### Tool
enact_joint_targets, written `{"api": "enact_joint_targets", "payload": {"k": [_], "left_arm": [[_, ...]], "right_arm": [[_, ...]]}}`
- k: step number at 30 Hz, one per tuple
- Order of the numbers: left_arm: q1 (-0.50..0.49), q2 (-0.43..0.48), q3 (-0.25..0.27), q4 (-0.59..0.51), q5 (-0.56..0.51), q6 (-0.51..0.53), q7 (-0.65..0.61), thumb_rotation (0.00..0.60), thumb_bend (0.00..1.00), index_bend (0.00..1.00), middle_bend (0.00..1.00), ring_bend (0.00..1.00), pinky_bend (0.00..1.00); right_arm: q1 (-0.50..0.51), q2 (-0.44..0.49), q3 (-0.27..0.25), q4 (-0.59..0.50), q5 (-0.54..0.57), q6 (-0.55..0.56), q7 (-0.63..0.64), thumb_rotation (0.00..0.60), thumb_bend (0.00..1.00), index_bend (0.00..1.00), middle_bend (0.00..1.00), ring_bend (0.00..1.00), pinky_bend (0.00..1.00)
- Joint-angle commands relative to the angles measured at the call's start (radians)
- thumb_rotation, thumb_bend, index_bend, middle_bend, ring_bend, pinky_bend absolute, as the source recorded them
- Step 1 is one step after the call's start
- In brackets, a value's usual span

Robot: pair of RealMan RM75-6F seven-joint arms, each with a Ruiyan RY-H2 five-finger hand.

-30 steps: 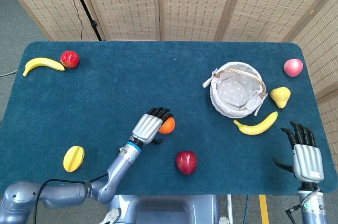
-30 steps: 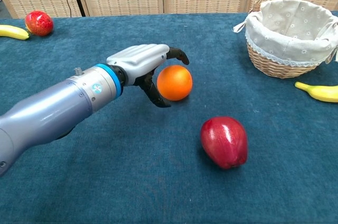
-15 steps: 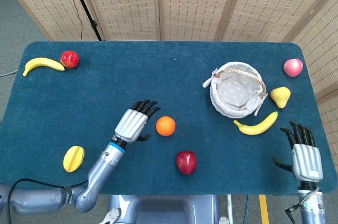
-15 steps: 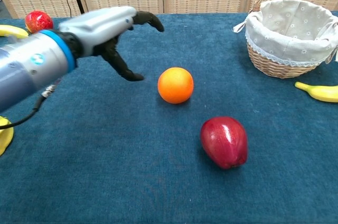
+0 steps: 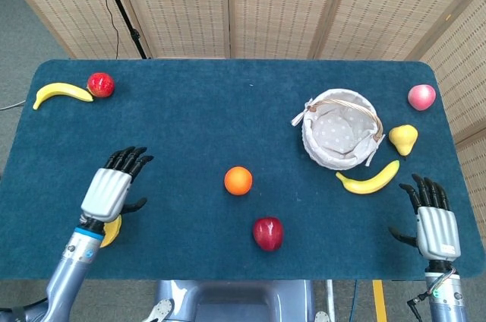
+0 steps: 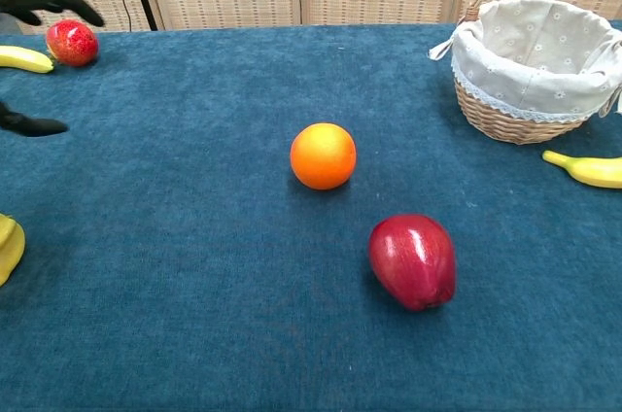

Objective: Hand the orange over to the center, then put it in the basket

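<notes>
Head view alone: right hand [image 5: 438, 225], fingers spread, empty.

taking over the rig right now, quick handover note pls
Left hand: open, holding nothing, over the table's left side above a yellow fruit.
Right hand: open, empty, at the right front edge.
Orange: alone on the cloth near the center, red apple just in front of it.
Basket: far right, looks empty.
Done: orange sits at center.
Left: right hand picks it up and puts it in the basket.
</notes>
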Motion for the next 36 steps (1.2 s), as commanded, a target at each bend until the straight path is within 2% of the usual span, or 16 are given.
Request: {"api": "enact_joint_targets", "payload": {"k": [1,6,11,14,28,36], "left_arm": [[0.052,0.037,0.033,0.001,0.037,0.044,-0.039,0.600,0.15,0.21,0.15,0.10,0.15],[0.127,0.074,0.083,0.026,0.078,0.101,-0.095,0.600,0.15,0.21,0.15,0.10,0.15],[0.175,0.081,0.104,0.064,0.100,0.129,-0.146,0.600,0.15,0.21,0.15,0.10,0.15],[0.204,0.079,0.114,0.104,0.094,0.131,-0.174,0.600,0.15,0.21,0.15,0.10,0.15],[0.237,0.055,0.078,0.171,0.106,0.091,-0.233,0.600,0.15,0.21,0.15,0.10,0.15],[0.247,0.044,0.059,0.185,0.102,0.069,-0.235,0.600,0.15,0.21,0.15,0.10,0.15]], "right_arm": [[0.000,0.000,0.001,-0.001,-0.001,0.002,0.000,0.600,0.00,0.20,0.09,0.04,0.06],[0.001,-0.002,0.007,0.003,-0.005,0.010,0.000,0.600,0.00,0.20,0.09,0.04,0.06],[0.005,-0.004,0.013,-0.002,-0.017,0.018,0.008,0.600,0.00,0.18,0.08,0.04,0.06],[0.024,-0.003,0.000,-0.024,-0.077,0.016,-0.002,0.600,0.00,0.17,0.08,0.04,0.06],[0.126,0.097,-0.047,-0.270,-0.221,-0.123,-0.110,0.600,0.00,0.14,0.06,0.04,0.06],[0.227,0.091,-0.032,-0.348,-0.188,-0.279,-0.115,0.600,0.00,0.14,0.06,0.04,0.06]]}}
